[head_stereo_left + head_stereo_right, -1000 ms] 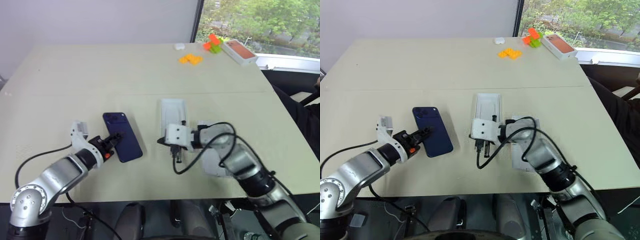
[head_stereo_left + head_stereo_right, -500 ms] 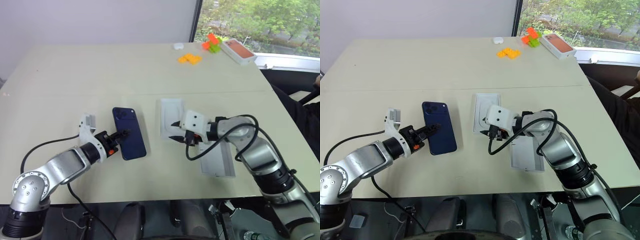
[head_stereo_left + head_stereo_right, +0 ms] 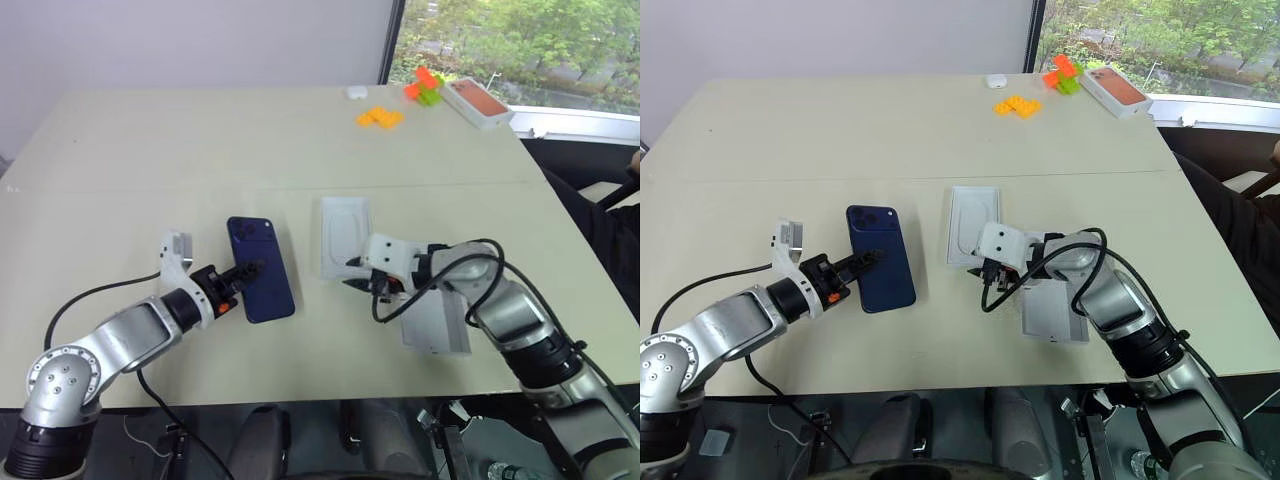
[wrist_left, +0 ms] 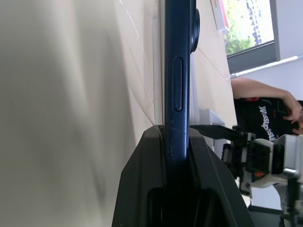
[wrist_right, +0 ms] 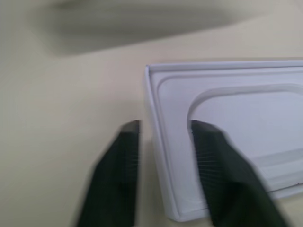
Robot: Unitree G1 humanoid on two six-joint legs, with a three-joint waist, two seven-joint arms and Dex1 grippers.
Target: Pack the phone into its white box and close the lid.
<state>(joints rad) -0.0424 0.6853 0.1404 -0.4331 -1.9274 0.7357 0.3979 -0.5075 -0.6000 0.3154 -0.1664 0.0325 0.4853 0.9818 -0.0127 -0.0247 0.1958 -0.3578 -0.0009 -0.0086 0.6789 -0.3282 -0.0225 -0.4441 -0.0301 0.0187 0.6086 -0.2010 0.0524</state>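
Meanwhile the lid [image 3: 437,322] lay nearest the table's [image 3: 150,140] front edge. Over the last second the left gripper [image 3: 245,273], clamped on the phone's [image 3: 259,268] edge, carried it toward the white box [image 3: 345,237], while the right gripper [image 5: 162,137] shifted to straddle the box's rim, jaws parted. Loading looked imminent.

Beige table [image 3: 200,140], pale wall [image 3: 200,40], window [image 3: 520,40] onto green trees

Glossy phone [image 3: 259,268], matt cardboard box [image 3: 346,236]
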